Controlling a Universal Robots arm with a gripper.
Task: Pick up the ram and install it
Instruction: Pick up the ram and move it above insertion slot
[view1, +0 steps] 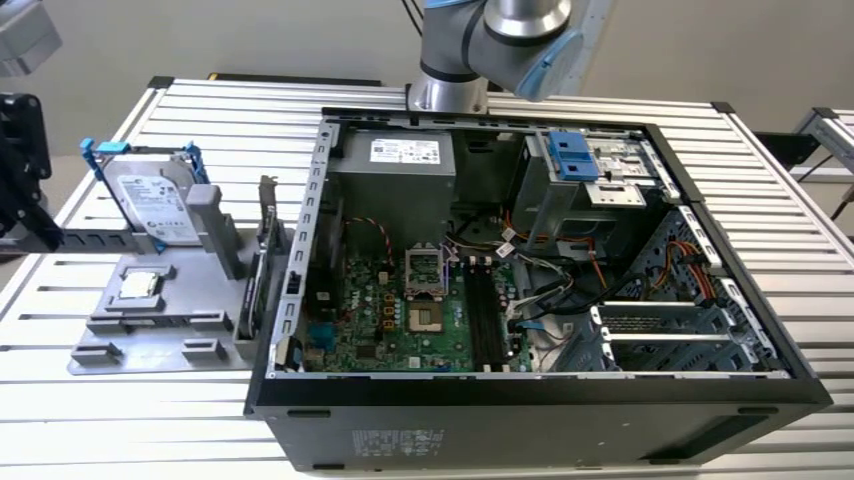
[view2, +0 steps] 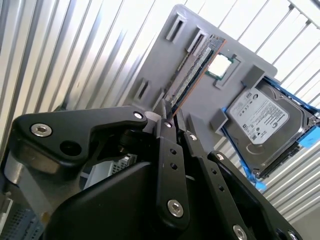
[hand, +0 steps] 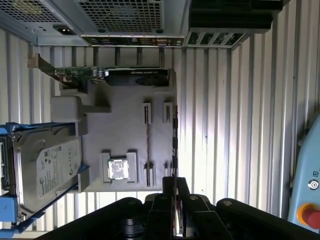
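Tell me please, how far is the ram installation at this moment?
Nothing is installed yet. The ram stands on edge in the grey tray, outside the computer case. In hand: the pincer is at the ram's near end. Lifting it and seating it are left.

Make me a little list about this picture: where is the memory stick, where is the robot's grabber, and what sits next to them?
ram: long thin dark green circuit-board stick, standing on edge in the holder
holder: grey plastic tray on the ribbed metal table
gripper: black gripper at one end of the stick
neighbours: silver hard drive with blue rails; small square silver chip
installed: not yet; stick sits in the tray
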